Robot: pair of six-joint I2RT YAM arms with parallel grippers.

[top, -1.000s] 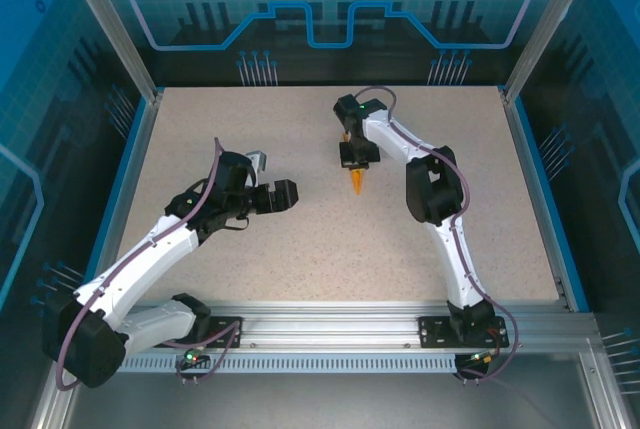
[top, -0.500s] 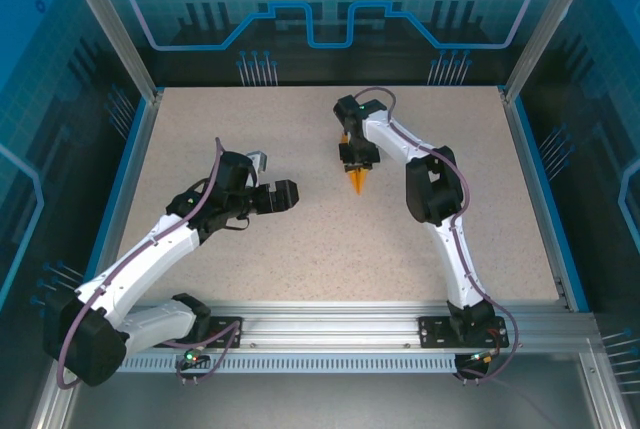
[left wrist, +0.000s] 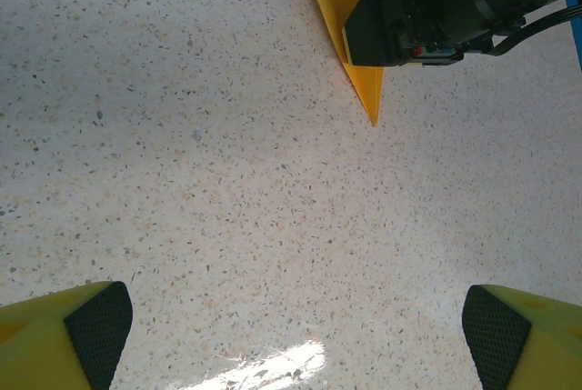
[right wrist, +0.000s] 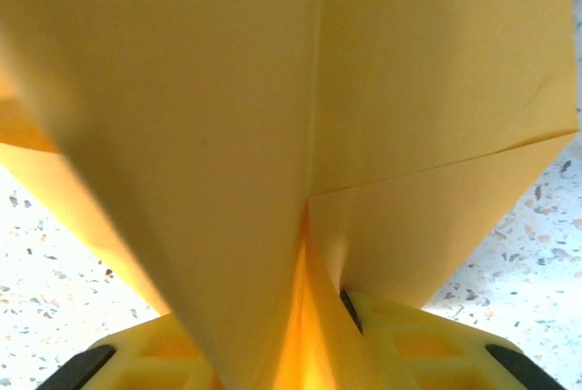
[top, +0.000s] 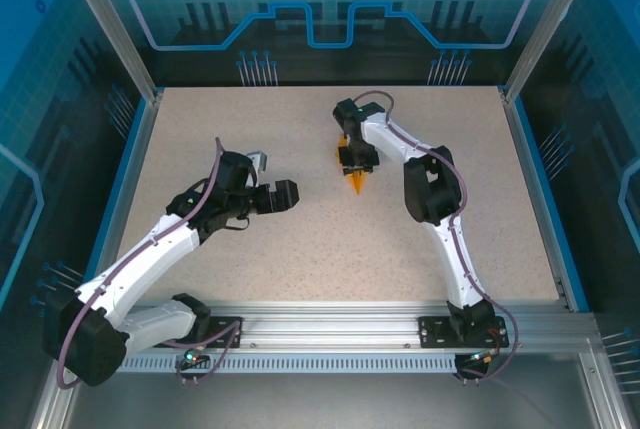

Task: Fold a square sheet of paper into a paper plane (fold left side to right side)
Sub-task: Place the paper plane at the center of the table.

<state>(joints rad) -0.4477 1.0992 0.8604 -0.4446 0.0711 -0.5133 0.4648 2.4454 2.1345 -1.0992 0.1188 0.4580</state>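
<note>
The left claw (top: 274,179) is over the left part of the bench (top: 200,119). Its two fingers are spread wide and hold nothing. It faces the orange paper from the side.

Near the middle, a bit to the back, is the paper plane (top: 358,183). It is thin, orange and pointy. The right claw (top: 357,157) is opening around it from above, with the middle crease tucked between its fingers (right wrist: 409,349). I cannot tell if the tip touches the bench.

The folds look done, so I think the job is nearly over. To do this part well, the right claw should hold softly so the paper does not crush. It should lay the plane flat, then let go slowly. The left claw should not bump the tip.
</note>
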